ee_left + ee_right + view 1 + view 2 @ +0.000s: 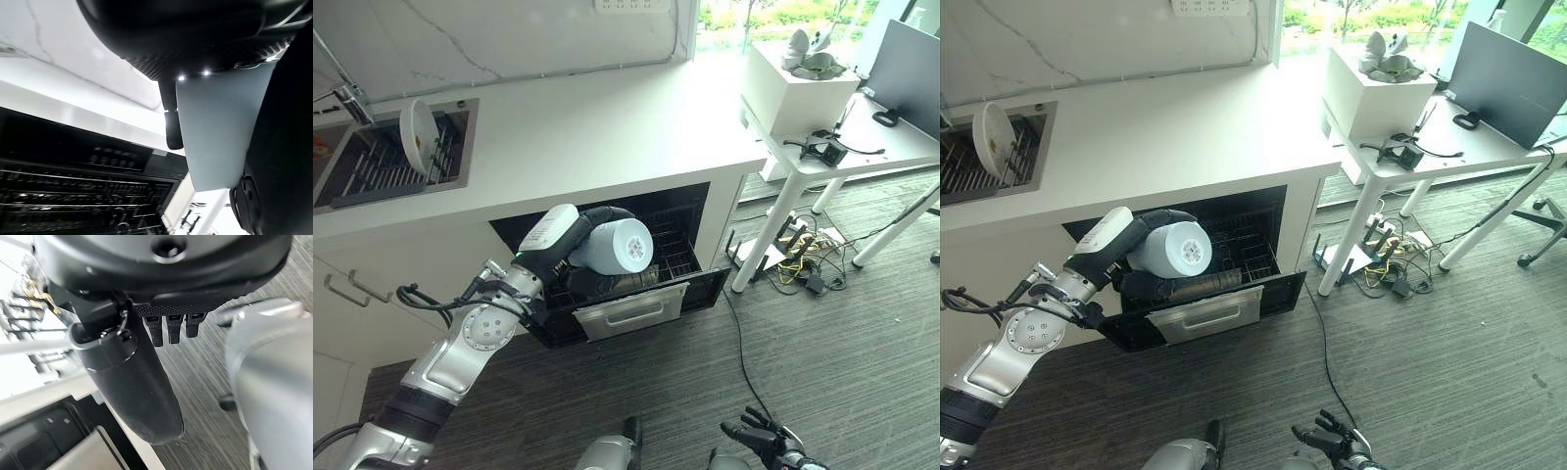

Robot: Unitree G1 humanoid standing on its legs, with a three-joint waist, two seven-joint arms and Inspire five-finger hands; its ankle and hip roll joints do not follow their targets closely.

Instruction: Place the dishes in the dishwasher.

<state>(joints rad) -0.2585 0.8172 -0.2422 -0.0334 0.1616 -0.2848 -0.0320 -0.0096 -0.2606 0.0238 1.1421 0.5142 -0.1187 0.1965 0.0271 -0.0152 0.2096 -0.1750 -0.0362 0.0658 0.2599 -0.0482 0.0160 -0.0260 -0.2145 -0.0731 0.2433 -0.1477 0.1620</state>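
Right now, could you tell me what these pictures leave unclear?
- Left hand: its fingers sit behind the pale cup in the eye views.
- Dishwasher rack: contents under arm and cup hidden.
- Plate in the sink: surface marks too small.

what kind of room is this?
Probably a kitchenette in an office or lab: white counter with a sink holding a plate, an open dishwasher drawer, and a desk over tangled cables.
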